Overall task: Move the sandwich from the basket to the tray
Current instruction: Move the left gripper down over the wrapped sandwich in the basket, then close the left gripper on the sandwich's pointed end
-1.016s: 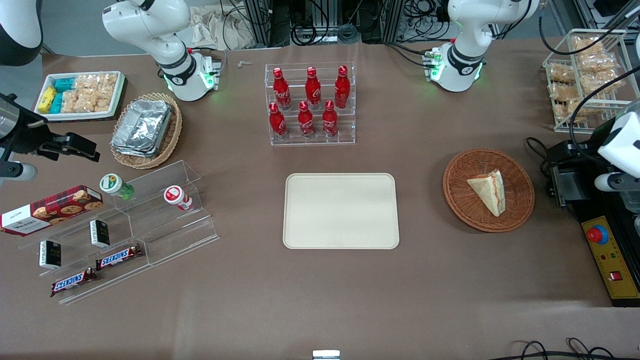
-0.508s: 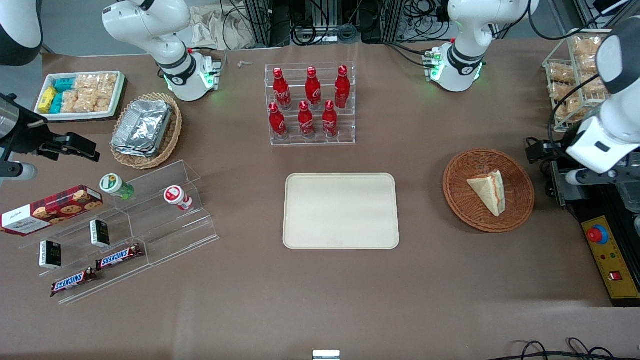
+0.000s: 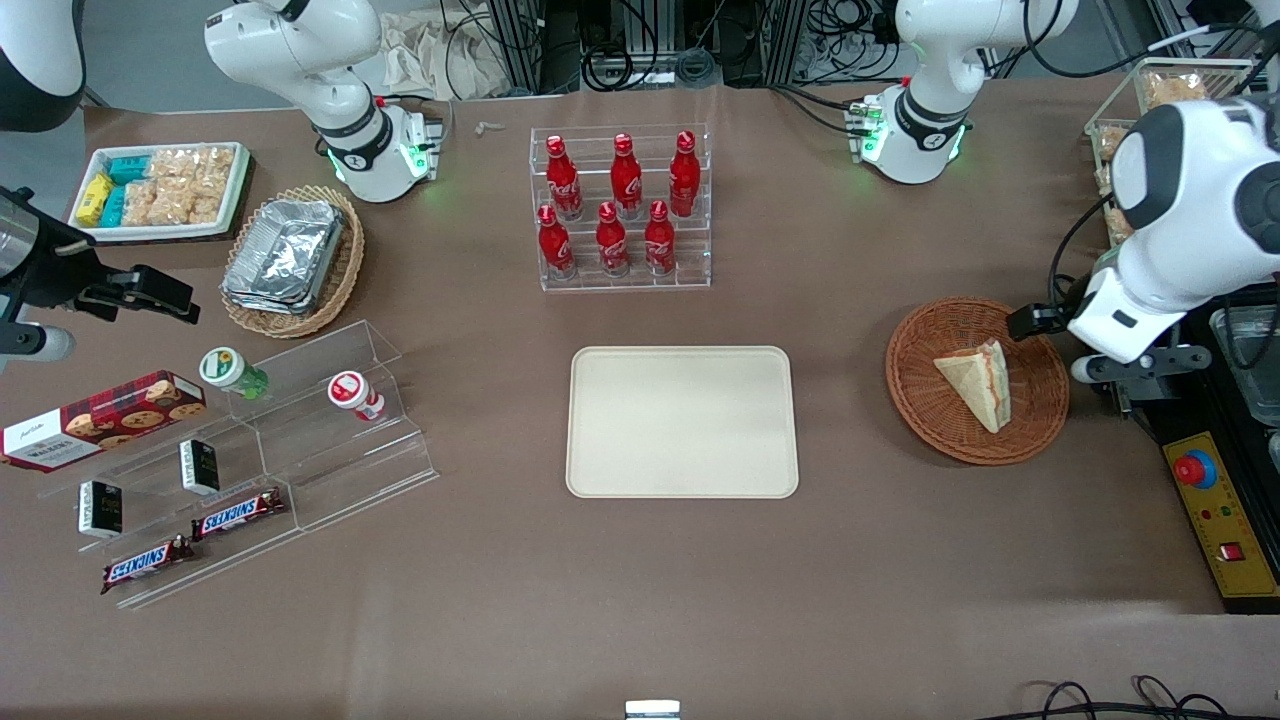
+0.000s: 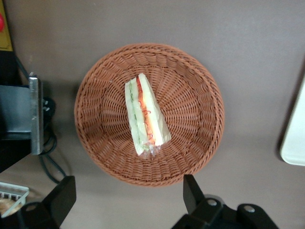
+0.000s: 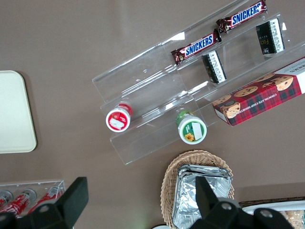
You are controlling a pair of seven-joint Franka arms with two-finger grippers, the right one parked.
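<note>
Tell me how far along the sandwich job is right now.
Nothing is moved yet: the sandwich lies in the basket, and the tray is bare. In hand: the gripper hangs open above the basket, holding nothing. Left: descend, grasp, carry to the tray, release.

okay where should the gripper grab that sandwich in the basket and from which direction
Probably from straight above, the open gripper closing across the two flat bread faces at mid-length of the sandwich. It lies in the basket with its cut filling edge up, so the faces offer parallel sides, and the basket's raised rim blocks a sideways approach.
</note>
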